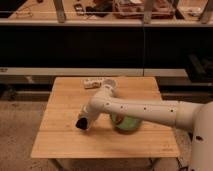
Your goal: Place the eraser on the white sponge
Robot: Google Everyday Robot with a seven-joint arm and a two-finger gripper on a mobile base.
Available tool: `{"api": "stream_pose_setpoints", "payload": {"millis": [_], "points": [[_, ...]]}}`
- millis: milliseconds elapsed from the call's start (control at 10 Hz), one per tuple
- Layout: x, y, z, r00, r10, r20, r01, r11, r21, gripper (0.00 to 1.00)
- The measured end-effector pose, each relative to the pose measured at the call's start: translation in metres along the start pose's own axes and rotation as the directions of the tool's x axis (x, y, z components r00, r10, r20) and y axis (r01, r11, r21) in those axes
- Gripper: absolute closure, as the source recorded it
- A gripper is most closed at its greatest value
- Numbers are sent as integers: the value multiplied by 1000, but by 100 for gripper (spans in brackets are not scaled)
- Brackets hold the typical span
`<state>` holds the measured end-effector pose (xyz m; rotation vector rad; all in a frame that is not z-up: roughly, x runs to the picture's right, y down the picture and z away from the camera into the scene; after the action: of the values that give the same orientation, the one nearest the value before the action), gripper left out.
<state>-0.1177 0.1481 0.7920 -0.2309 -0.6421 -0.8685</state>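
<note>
One gripper (82,123), grip state impossible to tell, hangs over the table (60,140); one white sponge (93,82) lies at its 12 o'clock, near one green bowl (127,123).

Single view, set high on the robot's side and angled down and forward across the wooden table (60,135). Medium range: whole tabletop framed, dark shelving (100,45) behind it facing the lens. White arm (145,111) entering from the right edge, gripper (81,123) low over the table's centre-left. No second view for overlap.
</note>
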Motion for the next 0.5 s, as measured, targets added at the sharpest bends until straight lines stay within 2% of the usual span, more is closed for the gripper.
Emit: {"api": "stream_pose_setpoints", "payload": {"millis": [100, 300, 500], "points": [[4, -2, 2, 1000, 13, -14, -13, 1000, -1, 40], [6, -1, 4, 999, 32, -24, -32, 999, -9, 23], [9, 5, 8, 998, 51, -36, -52, 998, -24, 20]]}}
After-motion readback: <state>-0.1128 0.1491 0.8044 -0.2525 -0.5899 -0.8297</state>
